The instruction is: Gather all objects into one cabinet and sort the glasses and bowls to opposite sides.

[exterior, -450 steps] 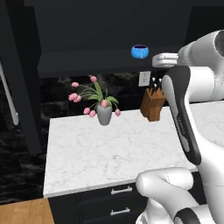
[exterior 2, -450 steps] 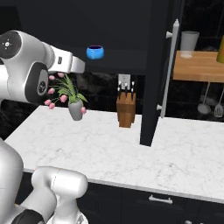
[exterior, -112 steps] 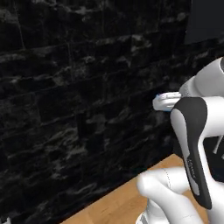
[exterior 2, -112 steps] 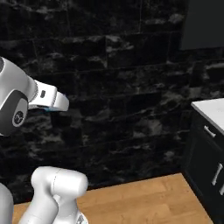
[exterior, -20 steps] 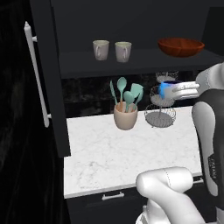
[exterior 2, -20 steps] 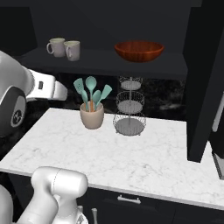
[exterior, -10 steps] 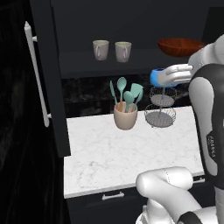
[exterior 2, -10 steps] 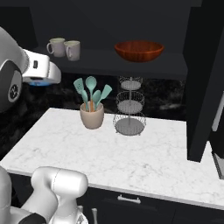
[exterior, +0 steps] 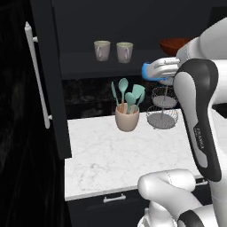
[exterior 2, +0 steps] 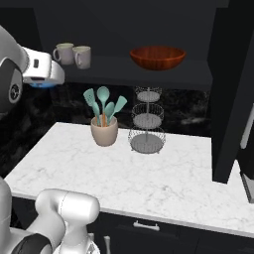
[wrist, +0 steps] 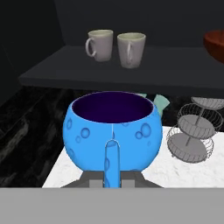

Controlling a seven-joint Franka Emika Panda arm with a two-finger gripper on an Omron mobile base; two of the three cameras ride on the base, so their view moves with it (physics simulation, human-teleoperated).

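Black is most of what you see from the left: the open cabinet door (exterior: 51, 84) stands edge-on at the far left with its long white bar handle (exterior: 37, 77) running down it, and the cabinet (exterior 2: 163, 74) behind it is open to the room. On its dark shelf, toward the left, two grey-beige cups (exterior: 102, 49) (exterior: 125, 52) stand upright just beside each other, the left one's handle turned to the left, the right one's toward the front; in the hand view they sit on the shelf up and behind the held bowl. Below them on the white marble counter (exterior 2: 163, 183) stands a beige utensil pot (exterior 2: 104, 130) with teal spoons (exterior 2: 102, 103) fanning out of it, and just to its right a three-tier wire stand (exterior 2: 146, 124). Further right on the same shelf, well apart from the cups, rests the wide red-brown bowl (exterior 2: 158, 57), upright and glossy. The gripper (wrist: 112, 173) is closed narrow on the small bright blue bowl (wrist: 113, 131), pinching its handle, a blue upright strip that shows against the outside of the bowl. That bowl is carried upright in the air, dark blue inside showing, in front of the shelf and above the counter, roughly level with the shelf edge; in the left base view it peeks out blue (exterior: 150, 71) at the end of the white hand, between the cups and the red-brown bowl.
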